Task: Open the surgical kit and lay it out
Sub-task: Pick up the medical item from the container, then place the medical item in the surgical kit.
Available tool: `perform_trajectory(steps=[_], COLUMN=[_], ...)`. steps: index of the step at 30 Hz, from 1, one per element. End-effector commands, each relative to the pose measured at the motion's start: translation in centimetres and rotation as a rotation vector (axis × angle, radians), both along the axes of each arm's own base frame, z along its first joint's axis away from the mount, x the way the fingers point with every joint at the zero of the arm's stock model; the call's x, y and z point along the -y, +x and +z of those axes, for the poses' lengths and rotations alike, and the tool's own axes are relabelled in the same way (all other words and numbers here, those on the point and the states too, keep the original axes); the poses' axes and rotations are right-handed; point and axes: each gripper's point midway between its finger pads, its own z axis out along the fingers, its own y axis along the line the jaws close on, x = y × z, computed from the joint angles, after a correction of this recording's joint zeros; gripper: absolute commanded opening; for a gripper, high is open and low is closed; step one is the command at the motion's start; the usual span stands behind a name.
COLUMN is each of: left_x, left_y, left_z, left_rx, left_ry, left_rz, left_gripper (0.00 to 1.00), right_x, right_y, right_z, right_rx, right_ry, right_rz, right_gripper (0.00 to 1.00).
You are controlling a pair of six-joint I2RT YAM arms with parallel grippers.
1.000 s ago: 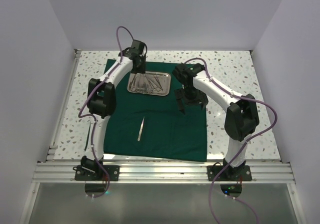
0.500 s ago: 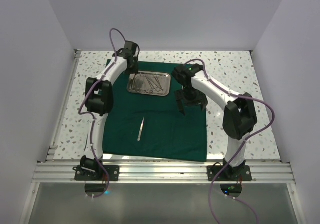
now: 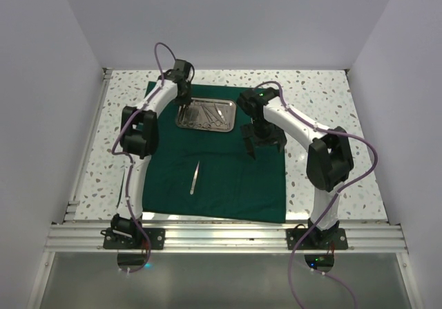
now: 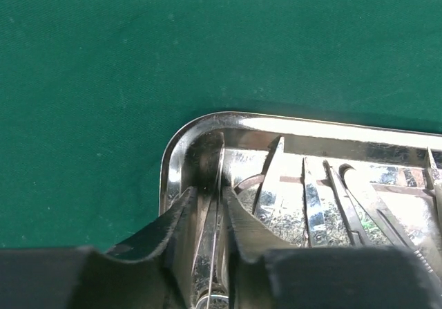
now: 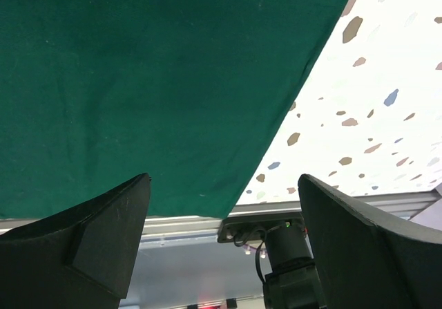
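Observation:
The dark green cloth (image 3: 228,178) of the surgical kit lies spread flat on the table. On its far part stands the shiny steel tray (image 3: 233,115), holding several slim silver instruments (image 3: 210,114). One pair of tweezers (image 3: 195,178) lies alone on the cloth nearer the arms. My left gripper (image 3: 185,100) reaches down into the tray's left end (image 4: 176,143). Its fingers (image 4: 209,193) are closed narrowly on a slim silver instrument (image 4: 219,178) lying along the tray wall. My right gripper (image 3: 250,145) hovers over the cloth's right part, open wide and empty (image 5: 222,178).
The speckled white table (image 3: 318,95) shows around the cloth, with white walls on three sides. An aluminium rail (image 3: 221,236) runs along the near edge. More instruments (image 4: 311,205) lie side by side in the tray. The right arm's base (image 5: 290,260) shows beyond the cloth's corner (image 5: 228,212).
My left gripper has shifted slightly left at the tray's end and its jaws have narrowed onto the slim instrument. The right arm has barely moved and stays open.

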Motion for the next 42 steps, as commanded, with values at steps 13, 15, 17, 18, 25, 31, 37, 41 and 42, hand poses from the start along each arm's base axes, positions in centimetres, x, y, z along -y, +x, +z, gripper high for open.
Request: perform_trajectory(steps=[13, 15, 17, 18, 25, 31, 37, 41, 42], left_x=[-2.8, -2.6, -2.3, -2.1, -0.9, 1.7, 5.2, 6.2, 6.5], left_y=[-5.3, -4.7, -3.8, -3.5, -3.9, -10.8, -19.9, -26.1, -27.0], left_z=[-5.9, -4.5, -1.9, -0.7, 10.5, 13.1, 11.4, 6.8, 6.7], left_rx=[-0.19, -0.164, -0.114, -0.093, 0.078, 0.092, 0.038, -0.047, -0.045], left_ry=[0.119, 0.11, 0.093, 0.082, -0.002, -0.034, -0.101, -0.182, -0.201], left_rz=[0.01, 0.011, 0.014, 0.012, 0.019, -0.019, -0.079, -0.093, -0.083], left_gripper=[0.0, 0.0, 0.0, 0.0, 0.0, 0.0, 0.0, 0.0, 0.0], right_x=[-0.5, -0.6, -0.9, -1.0, -4.5, -7.4, -8.0, -8.3, -8.3], right_y=[0.7, 0.7, 1.1, 1.3, 5.5, 7.5, 8.3, 8.5, 8.4], right_z=[0.3, 0.2, 0.4, 0.4, 3.4, 4.3, 4.5, 5.0, 5.1], right_rx=[0.02, 0.021, 0.035, 0.041, 0.187, 0.235, 0.266, 0.286, 0.288], right_ry=[0.037, 0.043, 0.055, 0.055, 0.188, 0.3, 0.329, 0.348, 0.351], right_rz=[0.032, 0.041, 0.048, 0.055, 0.033, 0.004, -0.018, -0.02, -0.023], right_gripper=[0.92, 0.92, 0.92, 0.92, 0.91, 0.91, 0.91, 0.91, 0.9])
